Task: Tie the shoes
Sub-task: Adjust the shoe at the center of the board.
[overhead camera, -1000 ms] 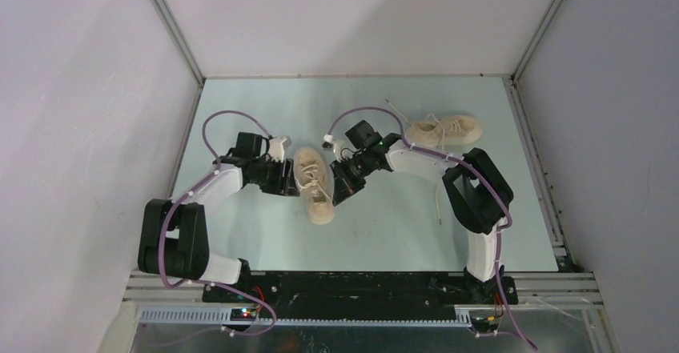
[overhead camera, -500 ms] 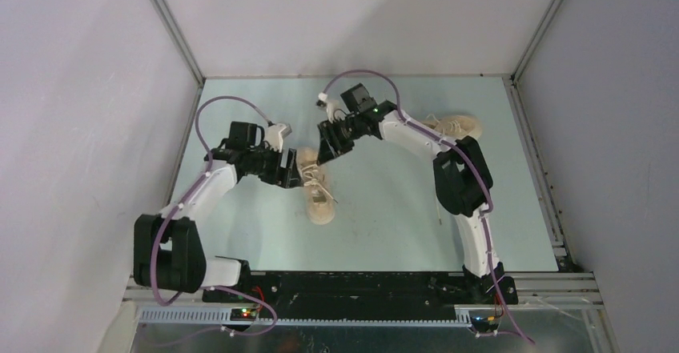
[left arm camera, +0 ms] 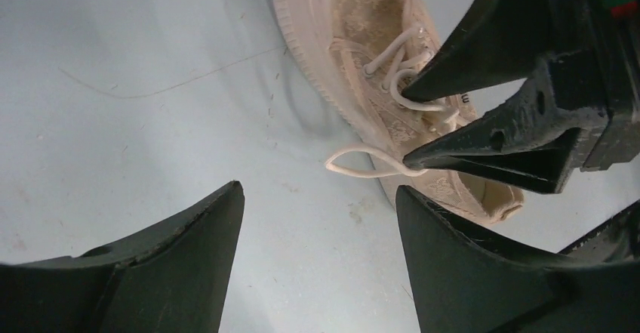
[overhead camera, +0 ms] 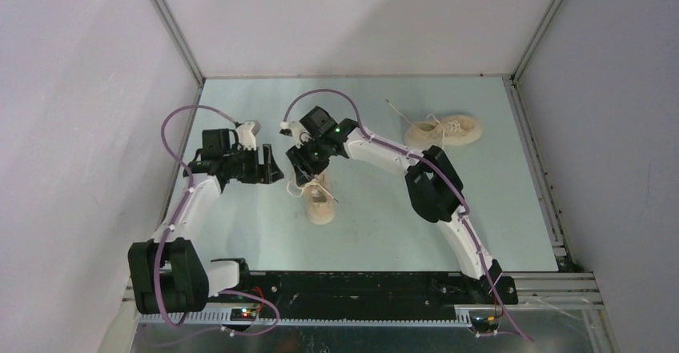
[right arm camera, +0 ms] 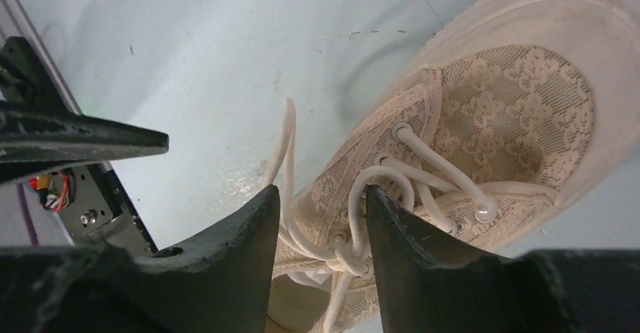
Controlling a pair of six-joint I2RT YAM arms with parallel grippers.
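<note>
One of the shoes (overhead camera: 323,206) lies mid-table, cream with off-white laces, toe pointing away. The other shoe (overhead camera: 445,130) rests at the back right. My right gripper (overhead camera: 303,170) hovers over the near shoe's (right arm camera: 513,114) lacing. It (right arm camera: 321,197) is open, with the knot and lace strands lying loose between its fingers. A lace loop (left arm camera: 362,163) trails off the shoe's (left arm camera: 362,16) left side. My left gripper (overhead camera: 276,173) stands left of that shoe. It (left arm camera: 318,193) is open over bare table, nothing in it.
Grey walls enclose the pale blue table (overhead camera: 240,233) on three sides. The right arm (overhead camera: 428,181) stretches diagonally across the middle. A loose lace end (overhead camera: 392,106) of the far shoe points toward the back.
Both grippers have opened. The left one backed off leftward from the shoe. The right arm swung from the shoe's right side round the back to above its lacing.
</note>
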